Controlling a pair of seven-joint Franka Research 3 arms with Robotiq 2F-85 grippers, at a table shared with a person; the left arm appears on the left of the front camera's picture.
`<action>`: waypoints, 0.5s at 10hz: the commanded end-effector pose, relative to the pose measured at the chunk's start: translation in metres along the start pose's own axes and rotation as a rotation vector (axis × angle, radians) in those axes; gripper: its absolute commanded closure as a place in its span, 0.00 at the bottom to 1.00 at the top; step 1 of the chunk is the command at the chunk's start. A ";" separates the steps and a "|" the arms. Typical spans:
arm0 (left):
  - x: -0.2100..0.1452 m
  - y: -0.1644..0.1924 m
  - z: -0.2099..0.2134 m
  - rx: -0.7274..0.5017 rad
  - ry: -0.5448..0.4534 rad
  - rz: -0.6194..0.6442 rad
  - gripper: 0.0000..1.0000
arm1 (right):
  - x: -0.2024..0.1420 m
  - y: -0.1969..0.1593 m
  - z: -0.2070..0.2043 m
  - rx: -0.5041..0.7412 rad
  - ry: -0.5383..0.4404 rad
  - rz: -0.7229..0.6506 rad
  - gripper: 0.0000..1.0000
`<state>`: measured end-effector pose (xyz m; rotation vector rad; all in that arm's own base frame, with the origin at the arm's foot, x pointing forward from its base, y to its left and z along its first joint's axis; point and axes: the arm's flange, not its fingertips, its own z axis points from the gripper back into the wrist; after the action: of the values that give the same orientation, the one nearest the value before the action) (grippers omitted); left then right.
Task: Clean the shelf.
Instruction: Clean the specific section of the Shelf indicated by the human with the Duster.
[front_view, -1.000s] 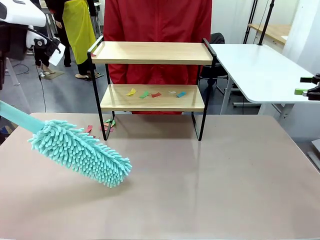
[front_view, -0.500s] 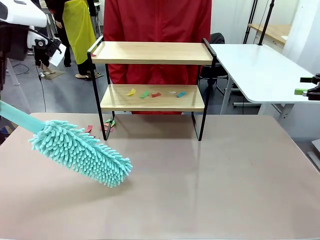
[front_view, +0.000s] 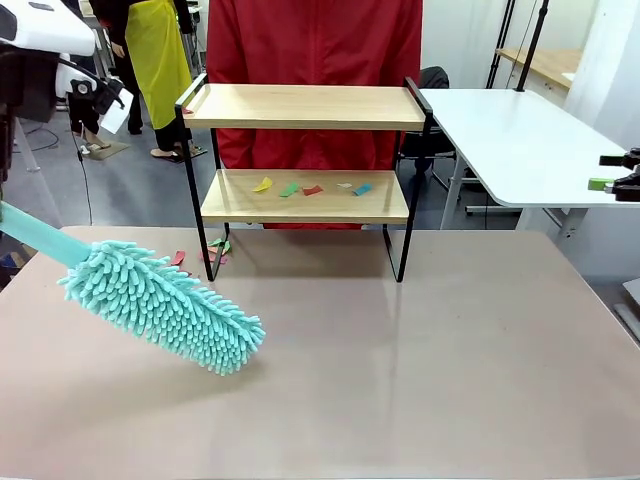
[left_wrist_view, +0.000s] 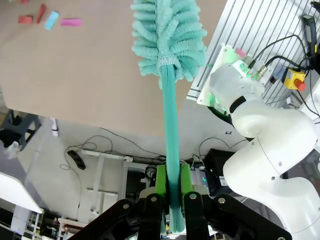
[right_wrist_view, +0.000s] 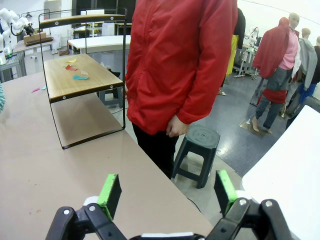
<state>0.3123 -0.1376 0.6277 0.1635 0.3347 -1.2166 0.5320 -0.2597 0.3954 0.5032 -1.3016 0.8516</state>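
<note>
The shelf (front_view: 305, 106) stands at the table's far side, a two-tier rack of light wood in a thin black frame. Several coloured paper scraps (front_view: 310, 188) lie on its lower board, and the shelf (right_wrist_view: 75, 75) appears again in the right wrist view. A teal fluffy duster (front_view: 160, 303) hovers low over the table at the left, head pointing right. My left gripper (left_wrist_view: 170, 192) is shut on the duster's handle (left_wrist_view: 170, 125). My right gripper (right_wrist_view: 167, 192) is open, with nothing between its green pads, off the table's right side (front_view: 618, 184).
A person in a red coat (front_view: 315, 50) stands right behind the shelf. A few scraps (front_view: 215, 248) lie on the table by the shelf's left legs. A white table (front_view: 520, 140) stands at the right rear, a black stool (right_wrist_view: 197, 147) near the person.
</note>
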 end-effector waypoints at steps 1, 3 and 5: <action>0.001 -0.003 0.000 -0.003 -0.006 0.005 0.87 | 0.006 0.000 -0.001 -0.003 0.018 -0.013 0.00; 0.001 -0.003 0.000 -0.003 -0.006 0.005 0.87 | 0.006 0.000 -0.001 -0.003 0.018 -0.013 0.00; 0.001 -0.003 0.000 -0.003 -0.006 0.005 0.87 | 0.006 0.000 -0.001 -0.003 0.018 -0.013 0.00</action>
<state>0.3123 -0.1376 0.6277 0.1635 0.3347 -1.2166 0.5320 -0.2597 0.3954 0.5032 -1.3016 0.8517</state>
